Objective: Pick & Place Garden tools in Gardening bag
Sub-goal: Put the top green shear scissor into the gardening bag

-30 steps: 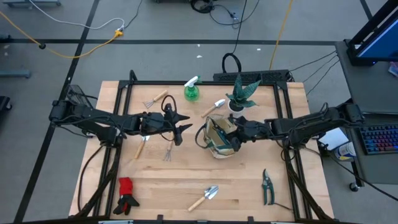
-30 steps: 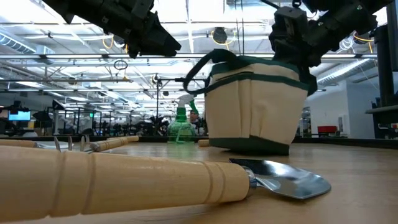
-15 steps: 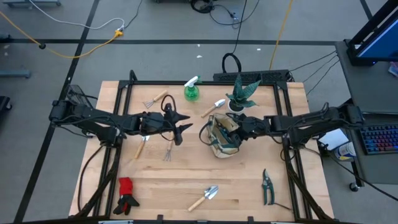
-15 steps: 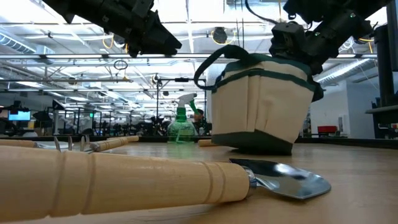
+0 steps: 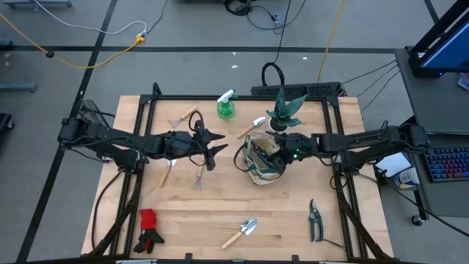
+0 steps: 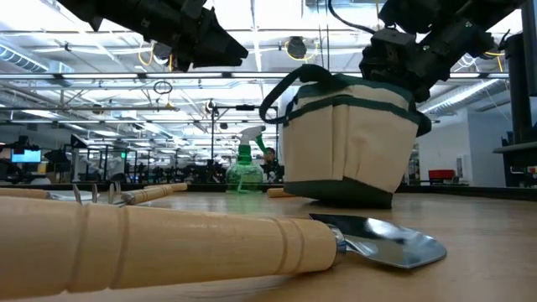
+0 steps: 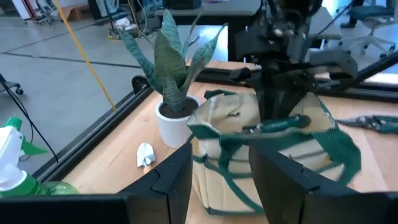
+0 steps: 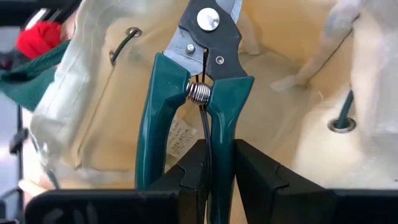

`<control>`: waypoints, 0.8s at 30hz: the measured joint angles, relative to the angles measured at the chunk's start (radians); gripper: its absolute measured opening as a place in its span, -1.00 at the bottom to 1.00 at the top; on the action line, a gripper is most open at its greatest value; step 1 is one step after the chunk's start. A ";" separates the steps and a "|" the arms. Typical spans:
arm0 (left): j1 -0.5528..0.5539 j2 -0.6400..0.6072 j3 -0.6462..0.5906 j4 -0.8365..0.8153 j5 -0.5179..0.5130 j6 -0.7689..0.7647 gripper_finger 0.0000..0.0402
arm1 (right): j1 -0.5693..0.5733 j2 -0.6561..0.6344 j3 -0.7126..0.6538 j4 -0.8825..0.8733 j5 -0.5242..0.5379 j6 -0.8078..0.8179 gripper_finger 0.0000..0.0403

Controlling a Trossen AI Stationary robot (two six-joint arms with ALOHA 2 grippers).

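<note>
- Teal-handled steel pruning shears [image 8: 202, 93] sit nearest, pinched between the right gripper [image 8: 208, 162]. Its two dark fingers are nearly closed on the handles just below the coil spring. The blades point ahead into the bag.
- Stiff, fairly dense and slick on the plastic grips, the shears should not flex. A hold low on the handles leaves the blade end free to swing, so I judge a slow lowering safest (the spring may also push the handles apart once freed).
- Beige fabric gardening bag with dark green pockets and loop handles [image 5: 258, 163] lies directly beneath the shears at the table's middle. It is soft-walled, and its mouth could fold if nudged.
- Taking the bag as the dial in the high view, the right gripper [image 5: 282, 152] comes over the rim from 3 o'clock.
- At 9 o'clock the left gripper [image 5: 218, 150] hangs near the bag with its fingers apart and nothing in them.
- Farther out, a wooden-handled metal trowel [image 5: 242, 233] lies at 6 o'clock, and a second pair of dark-handled shears [image 5: 315, 220] lies at 4 o'clock.
</note>
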 joint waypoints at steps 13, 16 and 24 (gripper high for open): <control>0.080 0.047 -0.001 0.097 0.117 -0.088 -0.19 | 0.000 0.058 0.000 0.020 0.003 -0.143 -0.72; 0.065 0.106 0.000 0.164 0.308 0.213 -0.19 | 0.000 0.077 0.000 0.042 0.002 -0.151 -0.72; 0.063 0.202 0.005 0.279 0.269 0.642 -0.17 | 0.000 0.086 -0.001 0.091 0.000 -0.162 -0.72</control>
